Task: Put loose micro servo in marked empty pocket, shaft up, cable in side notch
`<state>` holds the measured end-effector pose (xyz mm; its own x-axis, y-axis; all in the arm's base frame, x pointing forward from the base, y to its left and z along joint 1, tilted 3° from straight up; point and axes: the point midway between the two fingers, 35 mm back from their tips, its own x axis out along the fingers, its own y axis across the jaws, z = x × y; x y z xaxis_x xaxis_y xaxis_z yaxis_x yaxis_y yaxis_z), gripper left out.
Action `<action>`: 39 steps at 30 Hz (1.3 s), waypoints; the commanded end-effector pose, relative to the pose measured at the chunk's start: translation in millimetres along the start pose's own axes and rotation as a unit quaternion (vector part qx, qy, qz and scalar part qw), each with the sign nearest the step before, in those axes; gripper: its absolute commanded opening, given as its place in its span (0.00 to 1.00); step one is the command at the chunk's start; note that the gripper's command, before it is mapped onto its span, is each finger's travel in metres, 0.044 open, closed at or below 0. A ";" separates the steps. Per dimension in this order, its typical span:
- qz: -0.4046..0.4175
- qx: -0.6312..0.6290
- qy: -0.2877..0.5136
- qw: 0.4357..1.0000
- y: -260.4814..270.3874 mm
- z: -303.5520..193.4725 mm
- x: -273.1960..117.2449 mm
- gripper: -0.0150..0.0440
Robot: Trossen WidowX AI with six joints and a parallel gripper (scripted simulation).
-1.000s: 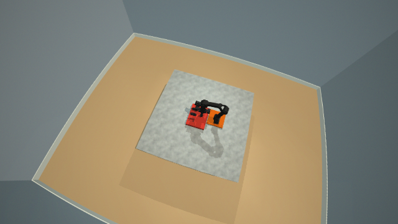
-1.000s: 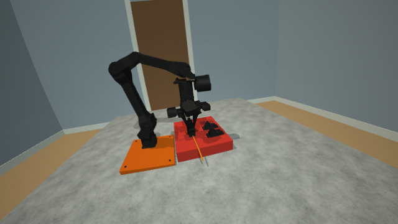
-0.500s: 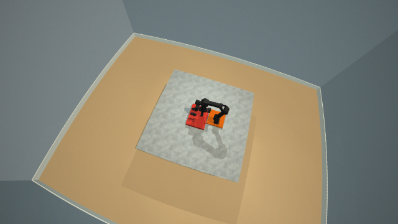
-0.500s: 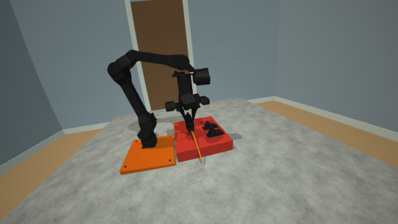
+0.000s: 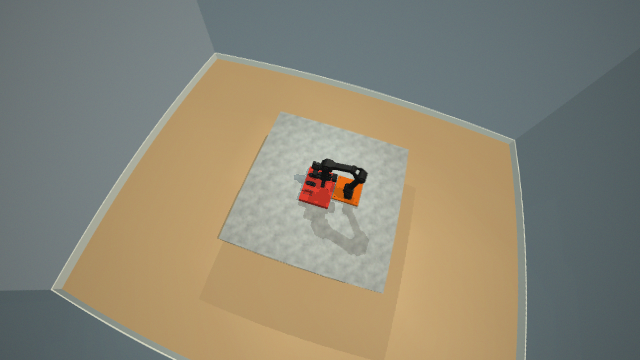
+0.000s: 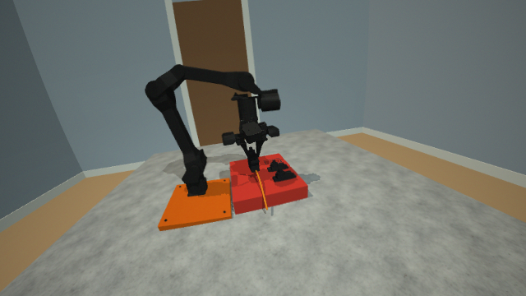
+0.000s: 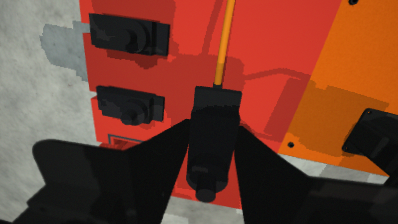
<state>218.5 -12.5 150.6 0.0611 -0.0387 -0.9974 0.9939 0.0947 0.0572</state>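
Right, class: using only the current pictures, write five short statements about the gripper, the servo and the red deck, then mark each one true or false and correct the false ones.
1. The gripper is shut on the loose micro servo. True.
2. The servo's cable is blue. False: it is orange.
3. Two other servos already sit on the red deck. True.
4. The arm's base stands on the red deck. False: it stands on the orange plate beside the deck.
5. The cable lies coiled on the deck. False: it runs straight across the deck and past its edge.
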 end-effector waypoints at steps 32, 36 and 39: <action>0.000 -0.042 0.003 0.999 6.6 -105.6 -0.3 0.25; 0.000 -0.109 0.003 0.994 6.6 -105.6 -0.3 0.25; 0.001 -0.160 0.003 0.987 6.6 -105.6 -0.3 0.25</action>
<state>214.5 93.4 146.3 0.0563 -0.0284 -0.9980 0.9473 0.3174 0.0444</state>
